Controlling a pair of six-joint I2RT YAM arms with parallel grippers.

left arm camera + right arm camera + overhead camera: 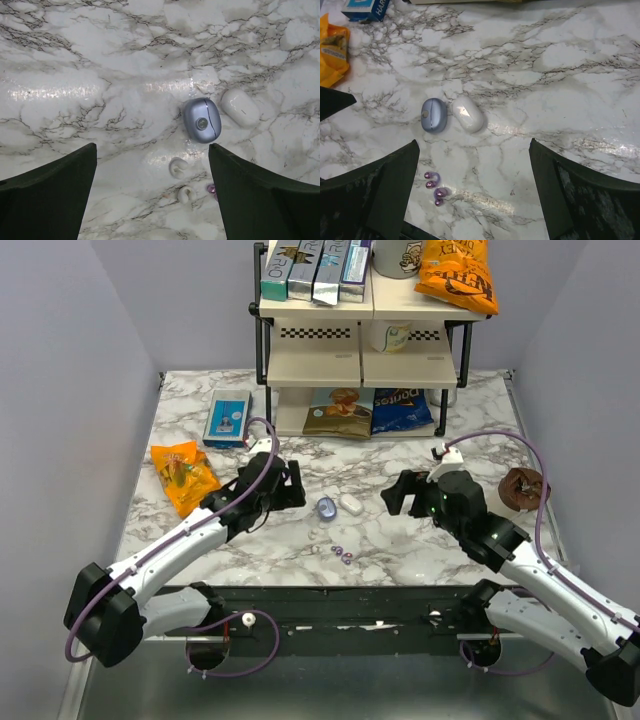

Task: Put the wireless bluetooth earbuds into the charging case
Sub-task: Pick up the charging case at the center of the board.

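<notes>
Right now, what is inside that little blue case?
Nothing can be seen: the case is shut, so its inside is hidden. Both purple earbuds lie outside it on the table.

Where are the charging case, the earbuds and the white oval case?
charging case (434,115), right wrist view, centre of its top.
earbuds (440,192), right wrist view, on one purple bud.
white oval case (468,113), right wrist view, centre of its top.

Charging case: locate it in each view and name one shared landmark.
Top external: charging case just below centre.
Left wrist: charging case right of centre.
Right wrist: charging case left of centre.
Landmark: white oval case on its right in all three.
</notes>
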